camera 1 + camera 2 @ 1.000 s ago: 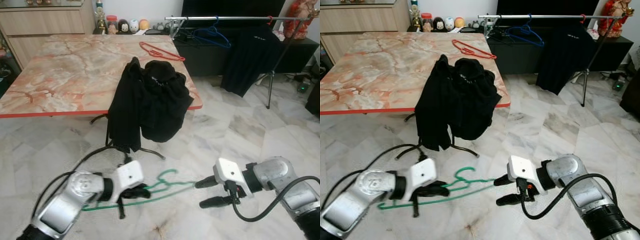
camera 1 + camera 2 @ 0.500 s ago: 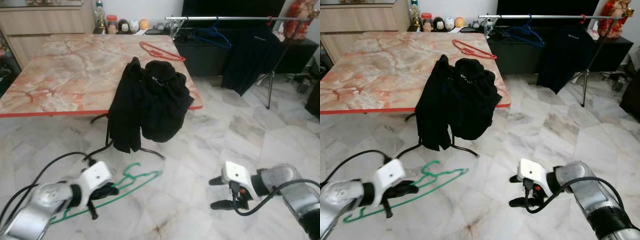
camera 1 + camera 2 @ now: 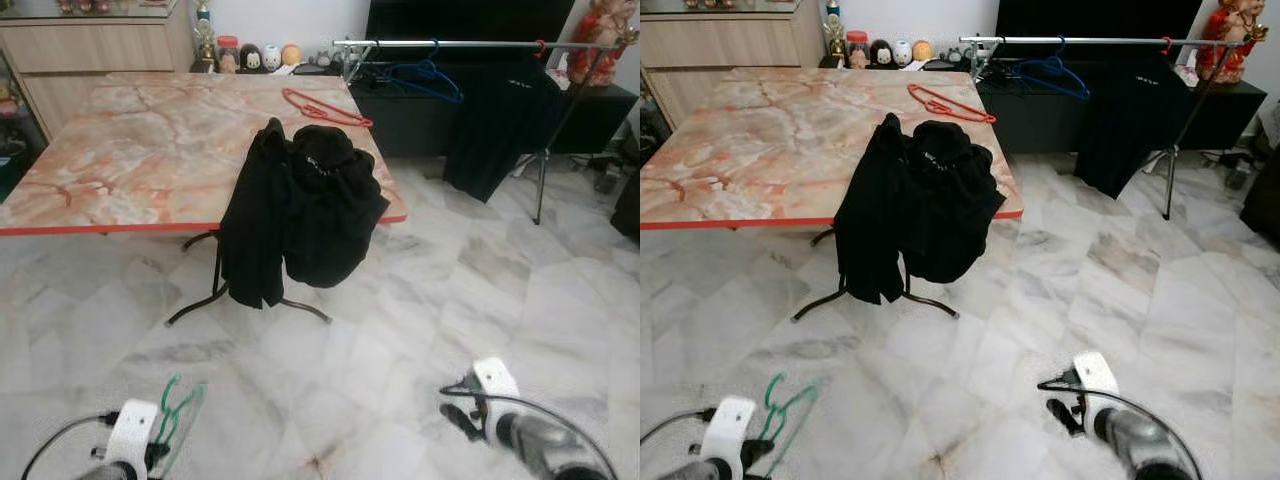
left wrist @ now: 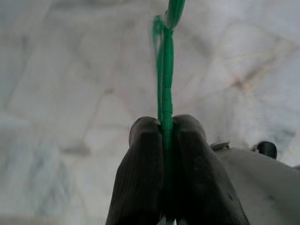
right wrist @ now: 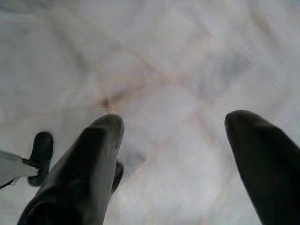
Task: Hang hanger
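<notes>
One green hanger is clamped between the two black fingers of the left gripper, the thin plastic running straight out past the fingertips over the pale marble floor; in the head views the same hanger shows low at the robot's left, just beside the white wrist block of the left arm, its hook end blurred; the right gripper hangs low on the robot's right with its jaws spread wide and nothing between them, pointed down at the floor. Ahead stands a table with a pink marble top and red edge; a heap of black clothes is draped over its near right corner and hangs down past the edge; a red hanger lies flat on the far right of the tabletop. Beyond the table, to the right, a metal clothes rail stands on a stand; a blue hanger and a black garment hang from it; small figurines line the wall behind the table.
</notes>
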Tool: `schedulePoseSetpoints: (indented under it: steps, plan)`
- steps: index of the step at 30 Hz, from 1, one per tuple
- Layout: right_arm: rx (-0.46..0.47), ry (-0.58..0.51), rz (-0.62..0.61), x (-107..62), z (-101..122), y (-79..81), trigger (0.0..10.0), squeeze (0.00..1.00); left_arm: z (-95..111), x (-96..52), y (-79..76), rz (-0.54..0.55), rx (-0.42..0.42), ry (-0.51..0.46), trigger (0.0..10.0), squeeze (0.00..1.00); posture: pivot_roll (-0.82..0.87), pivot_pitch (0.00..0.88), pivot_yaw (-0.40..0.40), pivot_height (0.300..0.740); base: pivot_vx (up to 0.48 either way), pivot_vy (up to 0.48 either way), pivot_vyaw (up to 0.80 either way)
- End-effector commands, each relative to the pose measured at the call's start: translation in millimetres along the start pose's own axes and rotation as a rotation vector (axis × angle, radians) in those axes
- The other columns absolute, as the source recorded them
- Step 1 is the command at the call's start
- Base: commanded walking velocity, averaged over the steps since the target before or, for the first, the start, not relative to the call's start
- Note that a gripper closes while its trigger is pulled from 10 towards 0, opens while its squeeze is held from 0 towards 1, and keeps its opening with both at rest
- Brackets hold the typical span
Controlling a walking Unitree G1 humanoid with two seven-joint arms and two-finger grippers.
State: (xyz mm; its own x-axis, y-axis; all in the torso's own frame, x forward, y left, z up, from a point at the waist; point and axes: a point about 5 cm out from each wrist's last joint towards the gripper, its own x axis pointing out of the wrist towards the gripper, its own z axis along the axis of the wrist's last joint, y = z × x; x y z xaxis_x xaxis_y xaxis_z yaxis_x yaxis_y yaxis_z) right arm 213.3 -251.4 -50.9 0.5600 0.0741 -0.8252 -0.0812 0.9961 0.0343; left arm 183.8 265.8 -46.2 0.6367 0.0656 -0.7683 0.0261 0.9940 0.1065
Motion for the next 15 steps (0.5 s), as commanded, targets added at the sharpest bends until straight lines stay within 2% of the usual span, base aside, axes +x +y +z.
schedulePoseSetpoints:
  steps: [1,2,3,4,9,15]
  plan:
    - [0.088,0.058,-0.062,-0.2,-22.0,0.6,10.0,0.0,-7.6,2.9,-0.9,0.04,-0.03,0.01,10.0,0.0,0.08,0.0,-0.092,0.74,0.0,0.0,0.0]
    - [0.123,0.094,-0.087,-0.3,-36.2,4.2,10.0,0.0,-16.4,4.3,-5.1,0.049,-0.043,0.033,10.0,0.0,0.08,0.0,-0.092,0.74,0.0,0.0,0.0]
    - [0.125,0.107,-0.097,-0.6,-41.3,5.3,10.0,0.0,-19.1,4.4,-6.3,0.051,-0.049,0.039,10.0,0.0,0.08,0.0,-0.092,0.74,0.0,0.0,0.0]
    - [0.124,0.114,-0.105,-0.6,-43.9,6.0,10.0,0.0,-21.3,4.7,-7.5,0.053,-0.058,0.042,10.0,0.0,0.08,0.0,-0.092,0.74,0.0,0.0,0.0]
    - [0.257,0.125,-0.179,-0.1,-58.3,12.9,10.0,0.0,-32.2,6.7,-16.5,0.063,-0.083,0.059,10.0,0.0,0.08,0.0,-0.086,0.74,0.0,0.0,0.0]
    - [0.243,0.19,-0.206,-0.2,-72.2,21.4,10.0,0.0,-36.6,9.0,-21.2,0.08,-0.084,0.086,10.0,0.0,0.07,0.0,-0.078,0.74,0.0,0.0,0.0]
